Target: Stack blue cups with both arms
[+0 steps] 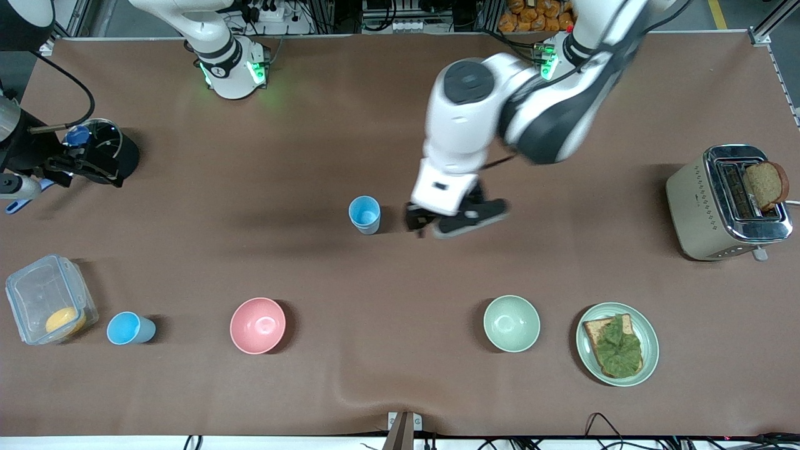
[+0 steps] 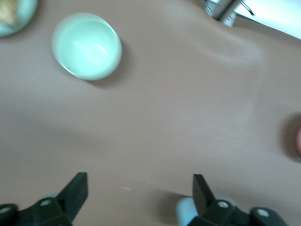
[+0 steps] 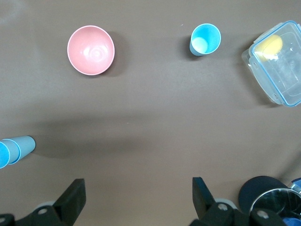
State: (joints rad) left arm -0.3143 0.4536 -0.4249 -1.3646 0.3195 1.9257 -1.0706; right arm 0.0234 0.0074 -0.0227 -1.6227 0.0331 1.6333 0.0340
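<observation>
Front view: the left gripper (image 1: 431,226) is held over bare cloth at the middle of the table (image 1: 400,125), just beside the middle blue cup (image 1: 364,214) and on the side toward the left arm's end. That cup stands upright with a whitish patch inside. The right gripper (image 1: 84,165) is over a black pot (image 1: 122,156) by the edge at the right arm's end. A second blue cup (image 1: 130,328) is set near the edge closest to the front camera, between a clear lidded box (image 1: 50,300) at that corner and a pink bowl (image 1: 257,325). Along the same edge a green bowl (image 1: 511,323) and a plate (image 1: 650,350) of bread and lettuce are seen. A toaster (image 1: 712,203) with a slice of bread stands by the edge at the left arm's end. A wide bare strip is left between the middle cup and the row of bowls.

Left wrist view: the left gripper (image 2: 138,188) is shown spread wide with nothing between its fingers (image 2: 77,188). The green bowl (image 2: 87,45) is seen well apart from it, with a wrinkle in the cloth (image 2: 235,52) near the table's edge.

Right wrist view: the right gripper (image 3: 138,190) is likewise spread wide and empty. The pink bowl (image 3: 91,50), the second blue cup (image 3: 205,39), the box (image 3: 277,63) and the pot (image 3: 263,197) are shown. Only here are two rims seen on the middle blue cup (image 3: 16,148), as of one cup nested in another.
</observation>
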